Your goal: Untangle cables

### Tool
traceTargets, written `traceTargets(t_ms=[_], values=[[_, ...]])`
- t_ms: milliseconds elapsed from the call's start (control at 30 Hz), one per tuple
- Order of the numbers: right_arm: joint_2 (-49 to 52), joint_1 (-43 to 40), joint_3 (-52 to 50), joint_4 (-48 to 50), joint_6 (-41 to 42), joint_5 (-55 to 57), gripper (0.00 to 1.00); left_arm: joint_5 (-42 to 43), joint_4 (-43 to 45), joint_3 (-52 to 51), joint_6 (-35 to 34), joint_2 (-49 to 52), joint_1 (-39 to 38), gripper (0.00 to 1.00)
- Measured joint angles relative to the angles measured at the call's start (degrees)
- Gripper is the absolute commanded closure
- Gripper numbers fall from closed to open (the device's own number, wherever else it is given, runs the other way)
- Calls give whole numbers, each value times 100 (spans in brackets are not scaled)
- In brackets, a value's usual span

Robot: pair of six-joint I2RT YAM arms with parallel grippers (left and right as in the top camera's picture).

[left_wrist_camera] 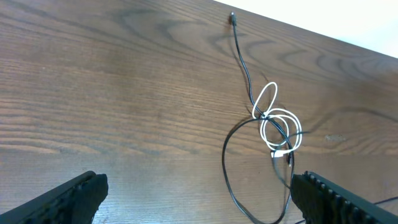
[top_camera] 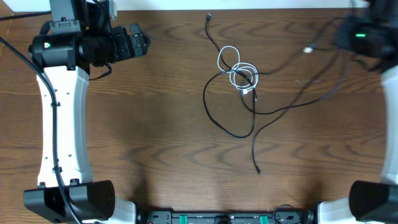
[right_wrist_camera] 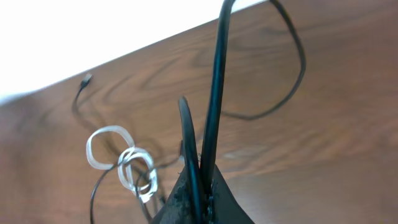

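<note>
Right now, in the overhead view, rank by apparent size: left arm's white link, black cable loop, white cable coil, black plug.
1. left arm's white link
2. black cable loop
3. white cable coil
4. black plug
The arm stands nearer the camera, which inflates it.

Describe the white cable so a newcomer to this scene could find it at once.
On the wooden table, look right of centre, toward the far edge, where thin cords lie tangled. The white cable sits in the tangle's upper part, coiled into small overlapping loops. It is the only white cord; the black cables around it are longer and sprawl outward.
</note>
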Motion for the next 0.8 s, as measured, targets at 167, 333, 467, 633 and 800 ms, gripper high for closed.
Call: traceTargets(t_ms=[167,333,467,633,800], values=[[0,-1360,0,232,-114,-184,99,-2,0,0,0,0,0,1],[212,-1558,-4,1117,-280,1930,99,-4,0,0,0,0,0,1],[1086,-1567,-22,2181,-557,3495,99,-22,9,0,0,0,0,1],[1281,-1633,498,2297,-1073,4033,99,-103,74,0,0,0,0,1],[1576,-2127,1565,1517,-1169,3556,99,-131,155,0,0,0,0,1]])
